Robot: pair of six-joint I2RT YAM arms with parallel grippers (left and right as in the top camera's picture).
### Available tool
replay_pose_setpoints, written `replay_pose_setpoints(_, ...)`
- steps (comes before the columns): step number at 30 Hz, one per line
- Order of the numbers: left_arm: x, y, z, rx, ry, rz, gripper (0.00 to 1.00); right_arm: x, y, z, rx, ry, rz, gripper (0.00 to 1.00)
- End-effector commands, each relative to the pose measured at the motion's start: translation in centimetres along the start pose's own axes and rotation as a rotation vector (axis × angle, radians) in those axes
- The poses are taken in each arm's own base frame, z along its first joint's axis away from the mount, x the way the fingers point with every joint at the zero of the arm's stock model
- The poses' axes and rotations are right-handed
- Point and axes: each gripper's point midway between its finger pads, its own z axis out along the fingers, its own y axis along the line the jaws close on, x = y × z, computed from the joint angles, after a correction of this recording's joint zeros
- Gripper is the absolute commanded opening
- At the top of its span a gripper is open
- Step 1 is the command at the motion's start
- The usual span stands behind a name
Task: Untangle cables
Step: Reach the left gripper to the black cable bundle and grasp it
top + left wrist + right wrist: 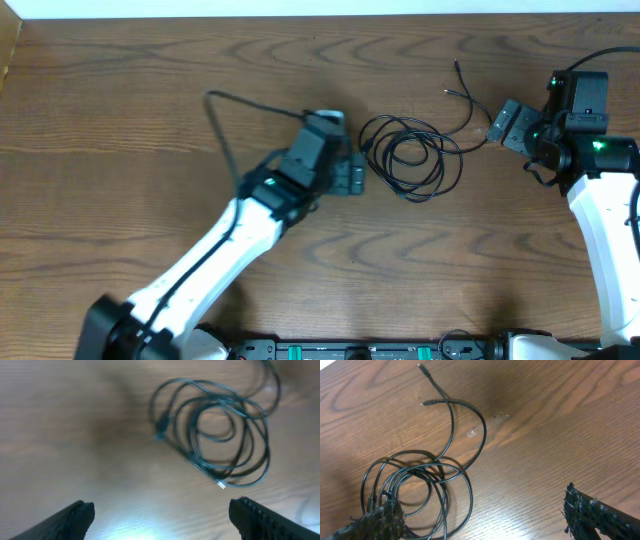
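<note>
Cables (405, 155) lie coiled in tangled bundle near table (120, 80) centre, two loose ends trailing toward right gripper (500, 125). I see left gripper (352, 172) just beside coil. Both jaws wide, holding nothing. I judge untangling not begun.

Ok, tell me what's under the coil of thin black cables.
Only the brown wooden tabletop shows through the loops of the coiled thin black cables. Where strands cross, the lower ones are partly covered.
</note>
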Motion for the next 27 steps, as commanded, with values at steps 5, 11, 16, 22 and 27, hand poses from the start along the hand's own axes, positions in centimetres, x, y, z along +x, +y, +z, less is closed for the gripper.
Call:
replay_pose_setpoints(5,-0.1,-3.0,5.2,0.042,-0.031,0.256,0.89,-0.4,0.2,-0.3,-0.007,-0.012,0.016,0.99)
replay_pose_setpoints(11,-0.4,-5.0,8.6,0.079,-0.102,0.467,0.88,-0.4,0.2,-0.3,-0.007,-0.012,0.016,0.99)
replay_pose_setpoints(16,-1.2,-5.6,11.0,0.095,-0.172,0.488,0.85,-0.4,0.2,-0.3,-0.007,-0.012,0.016,0.99)
replay_pose_setpoints(22,-0.7,-5.5,13.5,0.099,-0.191,0.487,0.85,-0.4,0.2,-0.3,-0.007,-0.012,0.016,0.99)
replay_pose_setpoints(27,0.5,-4.9,15.4,0.091,-0.172,0.488,0.76,-0.4,0.2,-0.3,-0.007,-0.012,0.016,0.99)
